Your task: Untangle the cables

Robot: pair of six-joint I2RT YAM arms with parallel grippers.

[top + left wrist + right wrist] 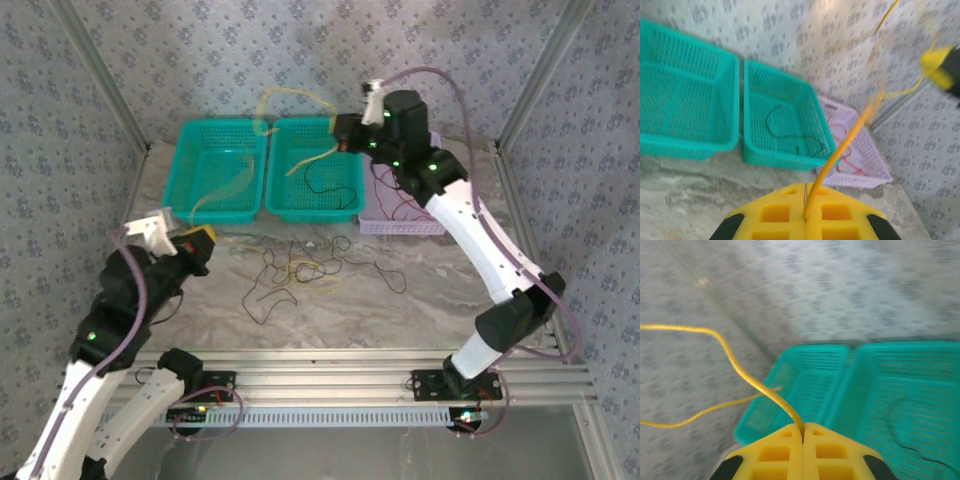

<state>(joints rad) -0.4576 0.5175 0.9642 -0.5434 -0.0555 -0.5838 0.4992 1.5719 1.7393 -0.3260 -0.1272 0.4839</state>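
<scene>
Two cables, yellow, one in left gripper (805, 218), one in right gripper (802, 431), both clamped.

The left arm (105, 320) is held up and bent at the near left. The left gripper (805, 192) is pressed tight on a yellow cable (840, 150). The right arm (480, 250) is stretched far forward and lifted high. The right gripper (802, 429) is pressed tight on another yellow cable.

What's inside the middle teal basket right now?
One black cable lies on the floor of the middle teal basket. From above, the right gripper and its yellow cable hang over the far right corner, hiding that bit of floor.
</scene>
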